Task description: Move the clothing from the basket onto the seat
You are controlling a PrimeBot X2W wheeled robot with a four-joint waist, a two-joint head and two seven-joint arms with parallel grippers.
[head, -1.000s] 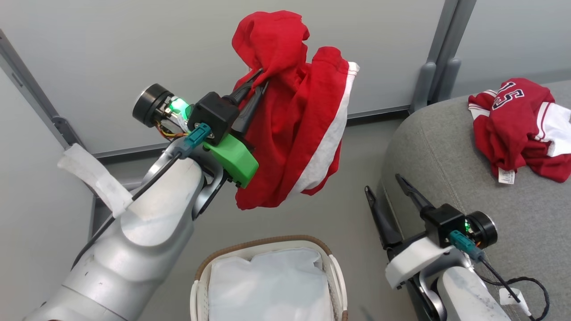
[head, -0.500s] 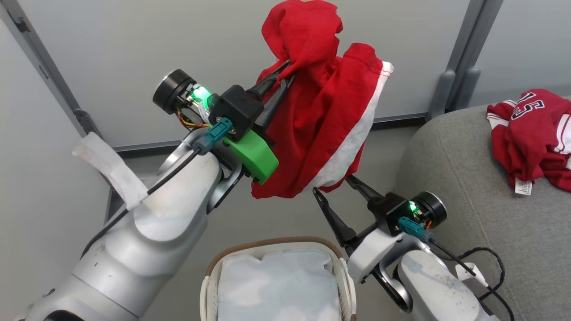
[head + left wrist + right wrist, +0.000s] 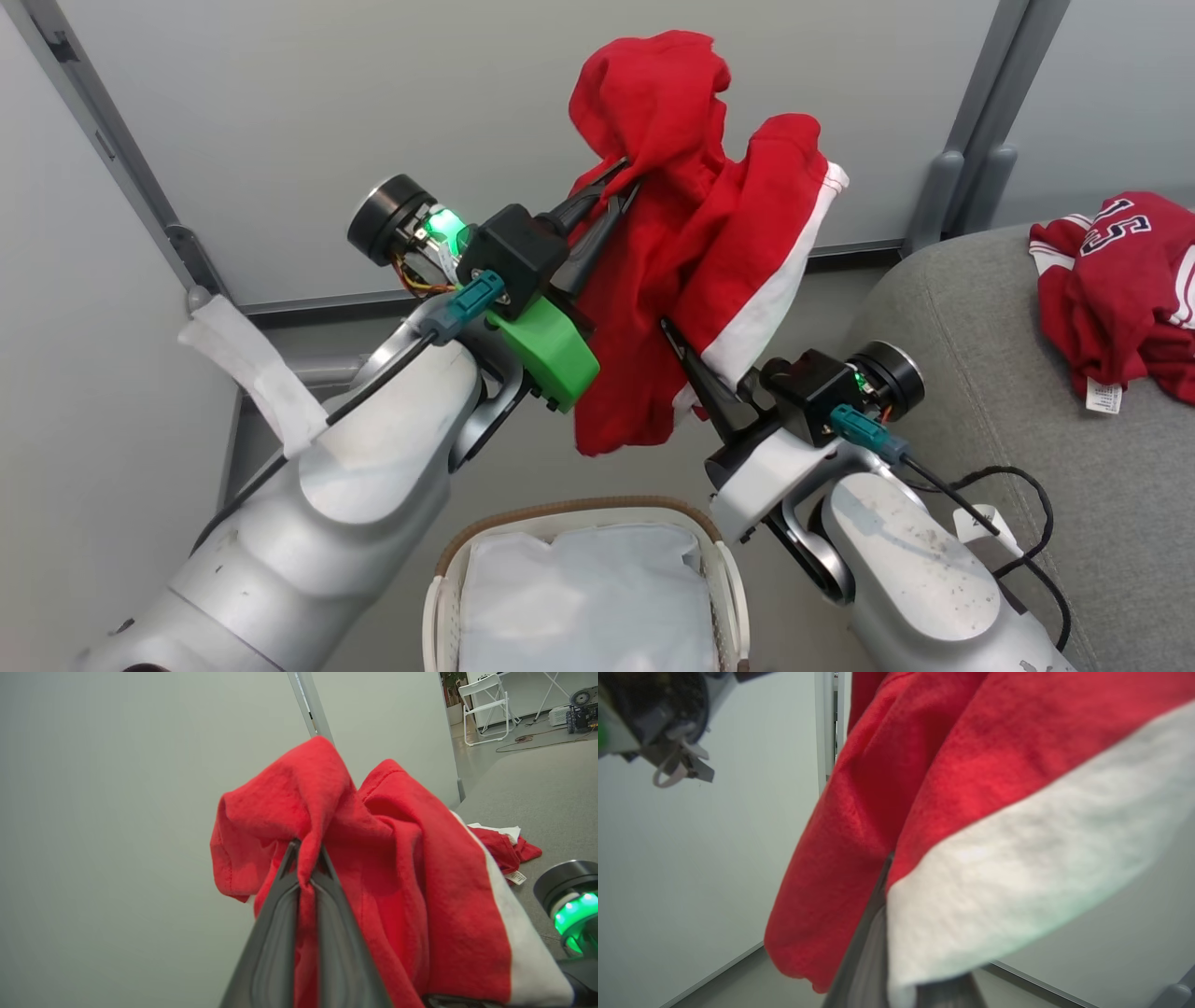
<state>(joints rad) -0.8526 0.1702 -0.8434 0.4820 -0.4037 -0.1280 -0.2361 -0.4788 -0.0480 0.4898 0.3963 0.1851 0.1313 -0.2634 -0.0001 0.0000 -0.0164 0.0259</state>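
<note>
A red garment with a white stripe [image 3: 709,252] hangs in the air above the basket. My left gripper [image 3: 624,182] is shut on its upper folds, and the left wrist view has cloth [image 3: 397,868] pinched at the fingertips [image 3: 306,847]. My right gripper [image 3: 672,331] reaches up into the lower hem. Its fingers meet on a fold where red meets the white stripe [image 3: 1017,849]. The white perforated basket [image 3: 560,509] below holds just its white liner [image 3: 579,597]. A second red garment with a dark "15" [image 3: 1111,280] lies on the grey seat [image 3: 943,308].
Pale grey partition walls with metal posts [image 3: 971,121] stand behind. The grey floor [image 3: 523,467] lies between basket and wall. A black cable [image 3: 1008,504] loops off my right forearm over the seat's edge. A white folding chair [image 3: 486,704] stands far off.
My right gripper rose from beside the seat, open, to the hanging garment's lower hem and closed on it. The left gripper kept hold of the garment. The head camera shifted.
</note>
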